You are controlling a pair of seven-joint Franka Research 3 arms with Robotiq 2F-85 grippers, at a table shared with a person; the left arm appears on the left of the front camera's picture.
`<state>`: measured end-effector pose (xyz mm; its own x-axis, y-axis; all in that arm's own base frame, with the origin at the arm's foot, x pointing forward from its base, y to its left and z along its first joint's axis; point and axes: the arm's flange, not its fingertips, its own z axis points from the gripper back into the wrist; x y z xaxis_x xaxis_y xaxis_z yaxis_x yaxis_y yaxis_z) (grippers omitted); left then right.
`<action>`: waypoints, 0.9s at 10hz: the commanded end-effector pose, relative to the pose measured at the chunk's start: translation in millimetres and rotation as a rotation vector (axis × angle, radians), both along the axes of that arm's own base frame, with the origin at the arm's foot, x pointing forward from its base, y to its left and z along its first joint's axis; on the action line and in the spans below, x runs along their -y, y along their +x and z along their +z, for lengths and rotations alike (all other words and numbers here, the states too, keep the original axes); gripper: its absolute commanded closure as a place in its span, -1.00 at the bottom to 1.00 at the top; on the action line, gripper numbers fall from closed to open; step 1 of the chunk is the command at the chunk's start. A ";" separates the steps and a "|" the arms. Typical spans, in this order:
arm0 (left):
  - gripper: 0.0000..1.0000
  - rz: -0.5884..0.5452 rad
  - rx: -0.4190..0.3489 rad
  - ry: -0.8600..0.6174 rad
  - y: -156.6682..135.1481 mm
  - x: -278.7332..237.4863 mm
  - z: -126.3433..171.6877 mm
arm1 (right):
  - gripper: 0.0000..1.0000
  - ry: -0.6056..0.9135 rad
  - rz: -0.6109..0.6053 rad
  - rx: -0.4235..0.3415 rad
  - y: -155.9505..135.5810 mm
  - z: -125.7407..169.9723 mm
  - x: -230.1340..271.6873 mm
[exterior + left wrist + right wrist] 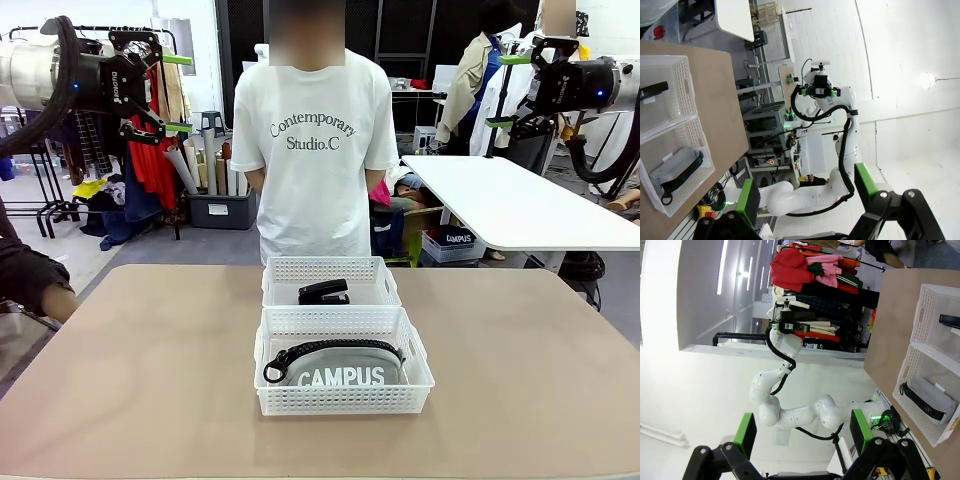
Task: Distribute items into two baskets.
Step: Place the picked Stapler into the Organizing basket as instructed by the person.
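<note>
Two white lattice baskets stand end to end mid-table. The far basket holds the black stapler. The near basket holds the grey "CAMPUS" pouch with its black strap. My left gripper hangs high at the upper left, open and holding nothing. My right gripper is high at the upper right, also open and holding nothing. In the left wrist view the left gripper is far from the pouch and stapler. In the right wrist view the right gripper is far from the pouch.
A person in a white T-shirt stands at the table's far edge, hands behind the back. Another person's dark shorts and bare knee show at the left edge. The tan table is bare on both sides of the baskets. A white table stands behind right.
</note>
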<state>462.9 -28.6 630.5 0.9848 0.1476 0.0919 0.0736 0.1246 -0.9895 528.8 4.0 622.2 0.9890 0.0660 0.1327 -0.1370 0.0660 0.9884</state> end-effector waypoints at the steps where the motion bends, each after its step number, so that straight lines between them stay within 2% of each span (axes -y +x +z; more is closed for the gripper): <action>1: -1.00 -0.002 0.002 -0.004 -2.2 0.5 1.4 | -1.00 0.003 0.002 0.001 -3.2 1.3 0.1; 9: -1.00 -0.002 0.002 -0.004 -2.2 0.5 1.4 | -1.00 0.003 0.002 0.001 -3.2 1.3 0.1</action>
